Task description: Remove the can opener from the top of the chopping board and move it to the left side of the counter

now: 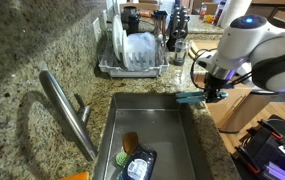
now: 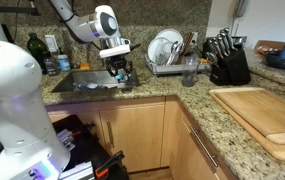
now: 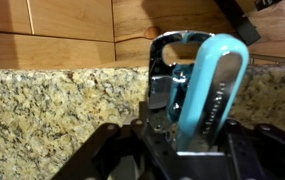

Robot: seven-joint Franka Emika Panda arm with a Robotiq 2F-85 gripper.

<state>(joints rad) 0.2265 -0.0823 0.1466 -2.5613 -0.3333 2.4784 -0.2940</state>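
My gripper [image 1: 213, 93] is shut on the can opener [image 1: 191, 98], whose teal handles stick out sideways over the strip of counter [image 1: 210, 135] beside the sink. In the wrist view the can opener [image 3: 210, 85] stands between my jaws [image 3: 178, 142], teal handle and shiny metal head above the speckled granite counter [image 3: 52, 105]. In an exterior view the gripper [image 2: 120, 74] hangs just above the counter [image 2: 142, 93] by the sink, far from the chopping board [image 2: 257, 115], which lies bare on the near right worktop.
The steel sink [image 1: 152, 125] holds a dark blue white-labelled item [image 1: 140, 165] and a sponge. A faucet [image 1: 67, 110] stands at its side. A dish rack [image 1: 132, 55] with plates, a glass [image 2: 189, 72] and a knife block [image 2: 227, 60] stand behind.
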